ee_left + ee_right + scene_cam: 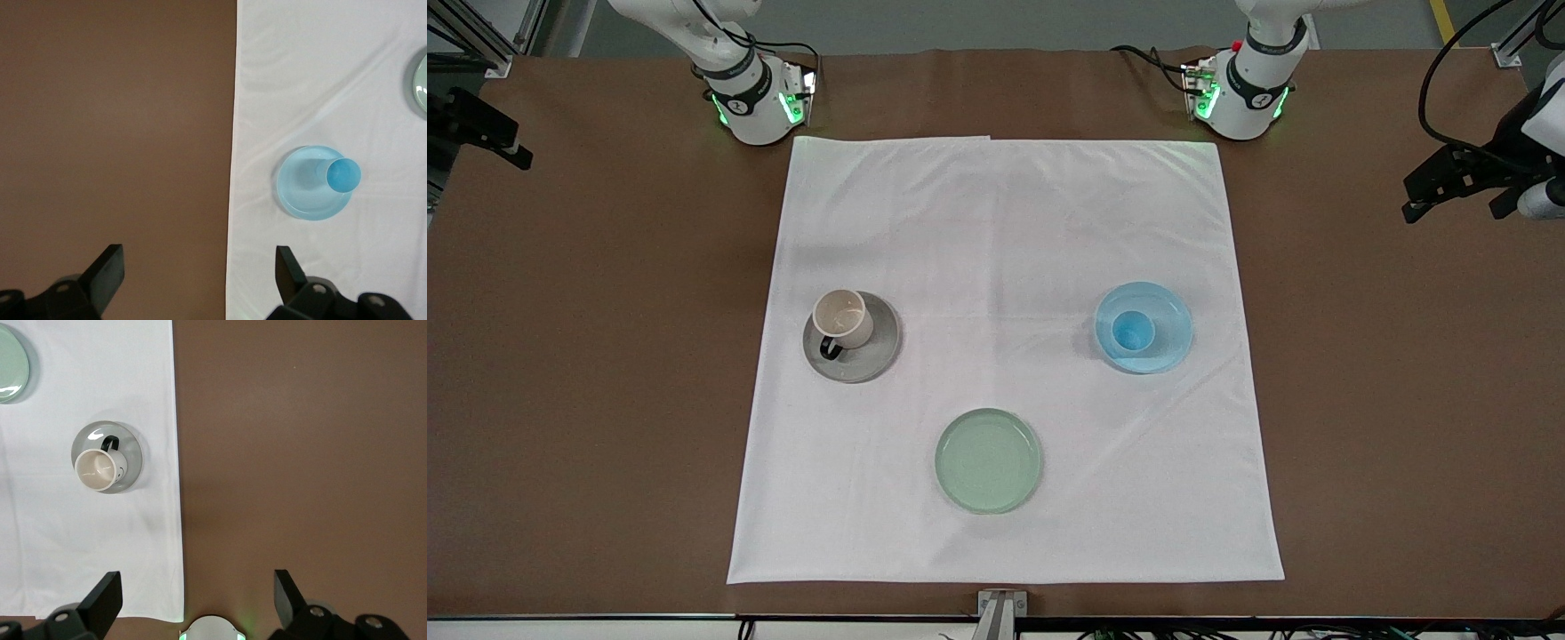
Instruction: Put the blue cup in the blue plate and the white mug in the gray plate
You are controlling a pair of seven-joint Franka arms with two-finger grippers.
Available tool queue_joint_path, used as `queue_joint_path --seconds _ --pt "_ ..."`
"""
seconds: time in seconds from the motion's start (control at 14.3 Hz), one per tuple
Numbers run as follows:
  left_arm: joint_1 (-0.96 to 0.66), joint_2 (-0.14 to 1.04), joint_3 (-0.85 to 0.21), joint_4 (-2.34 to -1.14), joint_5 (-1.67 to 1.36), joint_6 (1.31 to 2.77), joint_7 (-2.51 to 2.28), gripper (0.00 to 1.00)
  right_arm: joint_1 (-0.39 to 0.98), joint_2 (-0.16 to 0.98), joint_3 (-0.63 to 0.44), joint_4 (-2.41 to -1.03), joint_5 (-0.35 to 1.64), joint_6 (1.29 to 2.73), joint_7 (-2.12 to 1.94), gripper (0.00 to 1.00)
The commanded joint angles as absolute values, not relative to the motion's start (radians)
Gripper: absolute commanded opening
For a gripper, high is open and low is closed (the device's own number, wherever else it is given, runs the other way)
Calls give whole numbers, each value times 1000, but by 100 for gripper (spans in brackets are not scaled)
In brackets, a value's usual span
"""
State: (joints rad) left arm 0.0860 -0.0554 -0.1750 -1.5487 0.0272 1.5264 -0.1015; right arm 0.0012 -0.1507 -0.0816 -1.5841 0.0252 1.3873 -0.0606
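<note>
Scanning from the right arm's end of the cloth (1005, 267) toward the left arm's end, we first meet the white mug (842, 318), upright, mouth up, in the gray plate (871, 356), seated toward the rim farther from the front camera than the plate's middle. Its black handle points toward the front camera and slightly toward the right arm's end, so the long axis through body and handle runs roughly that way. We judge it stiff, glazed and somewhat slippery, breakable if dropped; the rim away from the handle, or the handle itself, looks like the fair place to grip. Nearer the front camera than both other plates, about midway along the cloth, lies an empty green plate (988, 460). Toward the left arm's end of the cloth we find the blue cup (1134, 332), upright and mouth up, in the blue plate (1169, 324), near its middle. With no handle it has no heading, and its axis is vertical. It seems light and smooth, best pinched across the rim. Both placings look done to us. Our right gripper (197, 593) hangs over bare table beside the cloth's edge, fingers spread wide and empty; our left gripper (200, 270) hangs over the cloth's edge at its own end, likewise wide and empty. Both arms wait.
</note>
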Motion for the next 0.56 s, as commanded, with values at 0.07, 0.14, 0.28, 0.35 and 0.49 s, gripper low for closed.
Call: queue_joint_path --seconds 0.07,0.14,0.28,0.35,0.49 --pt "89 -63 -179 -1548 8 1473 -106 100 6 -155 -80 -1583 11 1381 -60 100" --pt "92 -63 -178 -1546 8 1460 -109 100 6 -155 -80 -1583 11 1381 -60 100" --pt "95 -60 -176 -1530 9 1459 -106 100 6 -156 -80 -1583 11 1381 -60 100" --pt "95 -58 -173 -1528 11 1454 -107 100 6 -156 -80 -1583 11 1381 -60 100" --pt "94 -58 -173 -1526 17 1444 -106 100 6 -155 -80 -1583 11 1381 -61 100"
